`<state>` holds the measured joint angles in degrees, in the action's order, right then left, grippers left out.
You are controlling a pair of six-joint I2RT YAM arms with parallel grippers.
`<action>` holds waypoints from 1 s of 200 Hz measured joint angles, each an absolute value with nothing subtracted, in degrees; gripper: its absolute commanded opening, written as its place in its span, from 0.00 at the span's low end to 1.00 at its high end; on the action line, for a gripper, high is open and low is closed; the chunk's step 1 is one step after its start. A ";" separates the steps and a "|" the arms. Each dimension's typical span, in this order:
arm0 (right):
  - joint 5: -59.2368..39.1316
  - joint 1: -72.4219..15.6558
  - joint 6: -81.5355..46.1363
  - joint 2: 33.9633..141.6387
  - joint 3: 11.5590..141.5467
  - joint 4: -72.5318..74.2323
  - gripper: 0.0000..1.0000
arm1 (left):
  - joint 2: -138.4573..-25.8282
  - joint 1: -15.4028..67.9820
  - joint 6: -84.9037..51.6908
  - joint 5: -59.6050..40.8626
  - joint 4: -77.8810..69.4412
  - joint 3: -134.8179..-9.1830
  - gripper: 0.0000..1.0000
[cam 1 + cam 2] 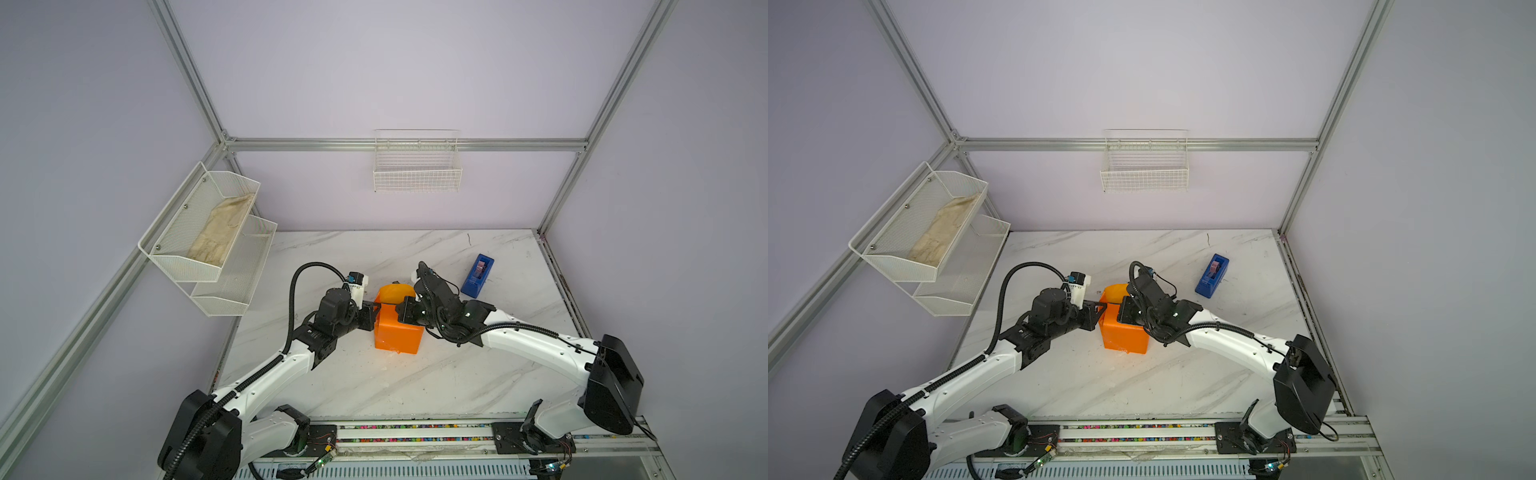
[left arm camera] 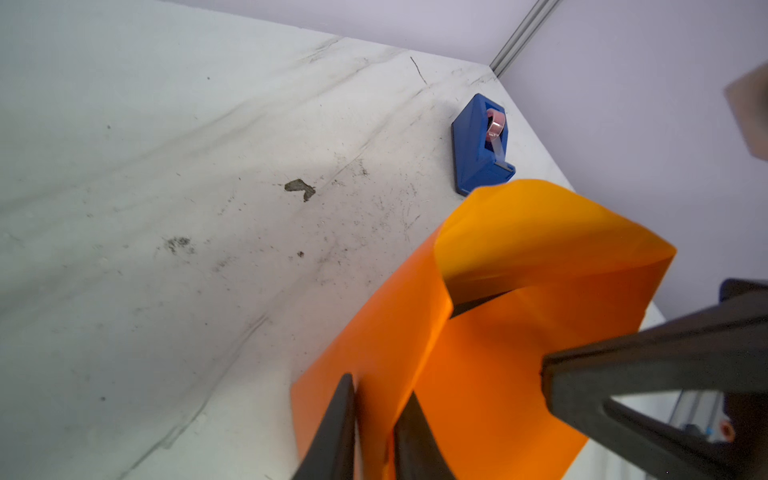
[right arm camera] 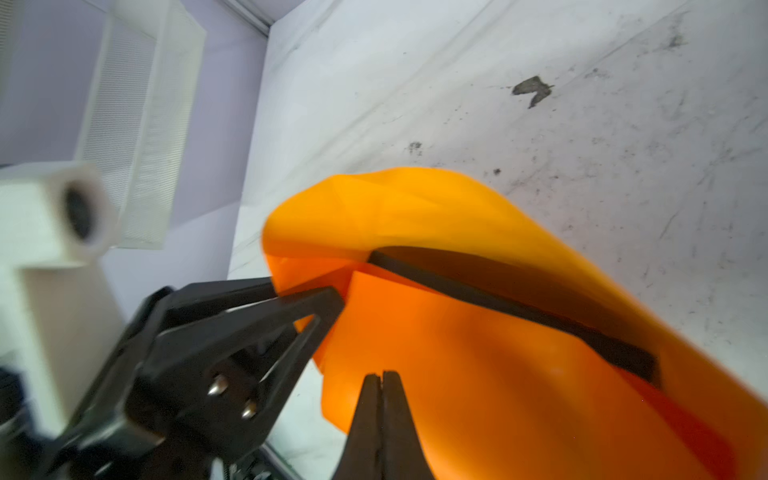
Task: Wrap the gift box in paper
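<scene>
Gift box largely enclosed in the paper: left gripper clamped on a paper flap, right gripper with jaws pressed together.

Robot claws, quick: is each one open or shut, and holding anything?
Left gripper: closed, pinching the paper.
Right gripper: closed, nothing between its fingers.

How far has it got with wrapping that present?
Done so far: the paper already goes largely around the box, though a dark strip of the box shows through a gap. In hand: the left fingers pinch a paper edge; the right fingers, shut, rest against the paper. Left: the far end stands open, and the tape dispenser sits apart on the table.
</scene>
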<state>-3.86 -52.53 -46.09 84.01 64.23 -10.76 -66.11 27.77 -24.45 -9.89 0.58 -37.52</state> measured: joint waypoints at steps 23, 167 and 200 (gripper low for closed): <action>-10.68 -53.04 -45.45 80.14 60.95 -7.42 0.00 | -66.41 27.77 -24.45 -10.17 0.45 -37.52 0.09; -4.89 -57.82 -42.57 86.94 56.53 -5.98 0.00 | -66.54 27.75 -24.45 -11.60 0.60 -37.52 0.02; -3.31 -57.82 -42.59 86.96 58.39 -6.24 0.00 | -66.52 27.75 -24.45 -11.79 1.02 -37.52 0.02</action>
